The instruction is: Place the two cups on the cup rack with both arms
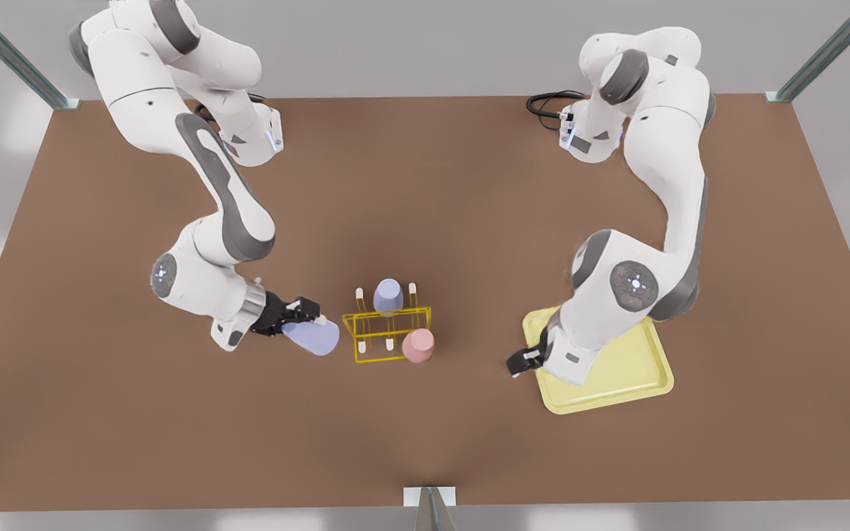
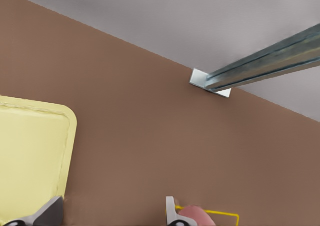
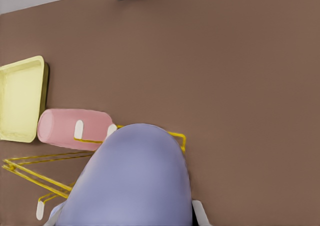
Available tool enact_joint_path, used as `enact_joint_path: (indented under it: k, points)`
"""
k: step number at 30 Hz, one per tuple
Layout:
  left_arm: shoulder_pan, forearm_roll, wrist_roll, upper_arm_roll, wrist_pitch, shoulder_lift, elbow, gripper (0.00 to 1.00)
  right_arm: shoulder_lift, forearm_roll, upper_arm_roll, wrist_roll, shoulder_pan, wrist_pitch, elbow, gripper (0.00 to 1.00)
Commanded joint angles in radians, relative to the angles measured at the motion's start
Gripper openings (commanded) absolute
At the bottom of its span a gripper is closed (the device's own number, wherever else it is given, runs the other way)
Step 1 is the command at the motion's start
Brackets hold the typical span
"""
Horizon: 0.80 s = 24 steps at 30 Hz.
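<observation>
Front view: the right gripper (image 1: pixel 312 318), on the arm at the front view's left, has its jaws clenched on a lavender cup (image 1: pixel 312 336), held tilted just beside the yellow cup rack (image 1: pixel 387 333) and clear of the brown desk (image 1: pixel 425 184). In the right wrist view that same cup (image 3: pixel 135 181) looms large between the jaws, with the rack's wires (image 3: pixel 30 173) and white-tipped pegs beyond it. A second lavender cup (image 1: pixel 388 296) sits upside down on a peg at the rack's far row, and a pink cup (image 1: pixel 418 345) sits on a peg at the near corner toward the front view's right. The left gripper (image 1: pixel 522 361), on the arm at the front view's right, hangs over the desk at the edge of a flat pale-yellow tray (image 1: pixel 643 369), well apart from the rack. In the left wrist view its fingertips (image 2: pixel 50 212) stand spread and released, nothing between them, with the tray (image 2: pixel 30 156) to one side and the pink cup (image 2: pixel 196 217) with a corner of the rack by the other fingertip.
</observation>
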<state>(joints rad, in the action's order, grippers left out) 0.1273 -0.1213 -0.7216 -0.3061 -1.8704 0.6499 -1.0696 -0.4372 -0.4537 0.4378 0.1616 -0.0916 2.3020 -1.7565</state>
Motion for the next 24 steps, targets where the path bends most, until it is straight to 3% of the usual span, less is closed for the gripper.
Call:
enact_joint_path:
  k: [1, 2, 3, 7, 17, 18, 19, 20, 24]
  points:
    - [-0.037, -0.055, 0.559, 0.128, 0.148, -0.352, -0.433, 1.00, -0.015, -0.023, 0.001, -0.017, 0.013, 0.014, 0.014, 0.82]
    - [-0.018, 0.038, 0.557, 0.176, 0.146, -0.418, -0.520, 1.00, -0.028, -0.036, 0.001, -0.017, 0.020, 0.017, 0.015, 0.82]
    - [-0.025, 0.038, 0.560, 0.174, 0.282, -0.391, -0.475, 1.00, -0.034, -0.036, 0.001, -0.017, 0.027, 0.020, 0.018, 0.82]
    - [-0.037, 0.164, 0.562, 0.173, 0.316, -0.395, -0.451, 1.00, -0.060, -0.036, 0.001, -0.016, 0.050, 0.025, 0.038, 0.82]
    - [-0.038, 0.161, 0.564, 0.171, 0.333, -0.391, -0.451, 1.00, -0.129, -0.033, -0.004, -0.014, 0.110, 0.036, 0.084, 0.82]
    - [-0.037, 0.161, 0.564, 0.171, 0.333, -0.391, -0.451, 1.00, -0.132, -0.033, -0.004, -0.013, 0.110, 0.036, 0.089, 0.84]
    - [-0.037, 0.161, 0.564, 0.171, 0.333, -0.391, -0.451, 1.00, -0.132, -0.033, -0.005, -0.014, 0.113, 0.036, 0.089, 0.95]
    - [-0.038, 0.161, 0.564, 0.171, 0.333, -0.392, -0.451, 1.00, -0.136, -0.033, -0.005, -0.013, 0.113, 0.034, 0.097, 1.00]
    - [-0.037, 0.161, 0.564, 0.168, 0.346, -0.394, -0.449, 1.00, -0.155, -0.033, -0.005, -0.013, 0.122, 0.034, 0.130, 1.00]
